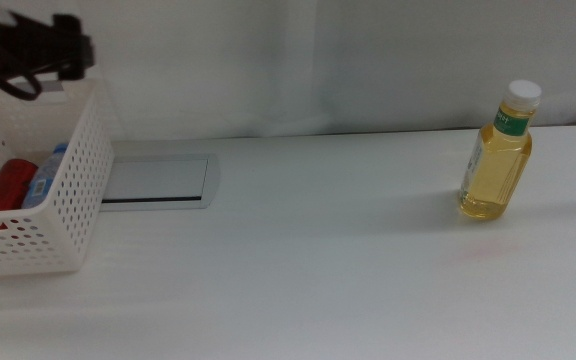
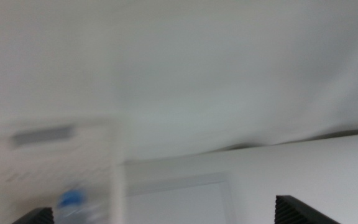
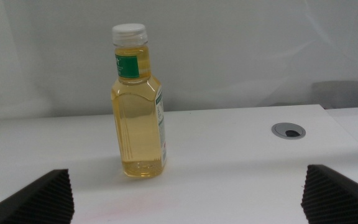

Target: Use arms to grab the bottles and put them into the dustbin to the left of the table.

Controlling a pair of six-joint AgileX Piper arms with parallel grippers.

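Observation:
The taller bottle (image 1: 496, 152) of yellow liquid, with a white cap and green label, stands upright on the table's right side. In the right wrist view the same bottle (image 3: 140, 106) is ahead of my right gripper (image 3: 186, 180), whose jaws are open and empty; this arm does not show in the middle view. The white perforated dustbin (image 1: 78, 170) sits at the left edge and holds the red can (image 1: 8, 185) and the small blue-capped bottle (image 1: 46, 178). The left arm's black end (image 1: 38, 45) hovers above the dustbin. My left gripper (image 2: 166, 214) is open and empty, with the blue cap (image 2: 72, 199) below it.
A grey recessed panel (image 1: 158, 180) lies in the white tabletop (image 1: 318, 260) just right of the dustbin. A round grey cable grommet (image 3: 288, 129) sits past the yellow bottle near the table's right end. A white curtain backs the table. The left wrist view is motion-blurred.

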